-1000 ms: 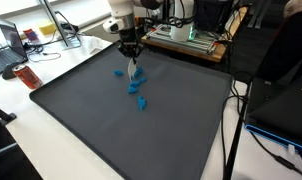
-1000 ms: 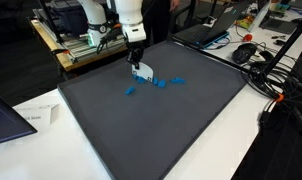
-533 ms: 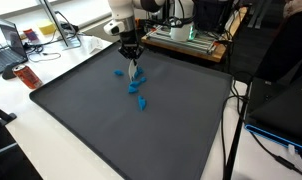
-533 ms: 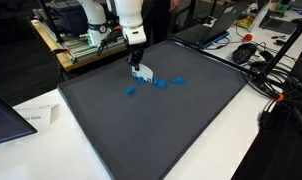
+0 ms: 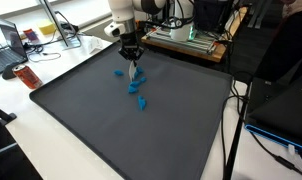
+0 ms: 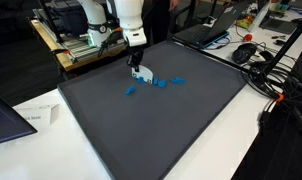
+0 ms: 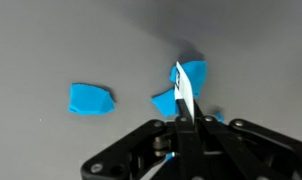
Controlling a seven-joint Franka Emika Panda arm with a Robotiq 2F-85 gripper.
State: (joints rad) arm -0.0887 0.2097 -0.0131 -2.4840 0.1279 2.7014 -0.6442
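While our fingers [image 7: 183, 130] are pressed together on a thin white strip [image 7: 182, 92], held low over the tabletop [image 5: 111, 140] near the edge by the arm's base, we judge the work barely begun. Only that strip is in the grip. Several blue scraps [image 6: 131, 91] lie loose just beside it, one well to the side in the wrist view. We see no bowl or box on the tabletop.

even bright indoor light, soft shadows; exterior views sharp, wrist view slightly blurred.
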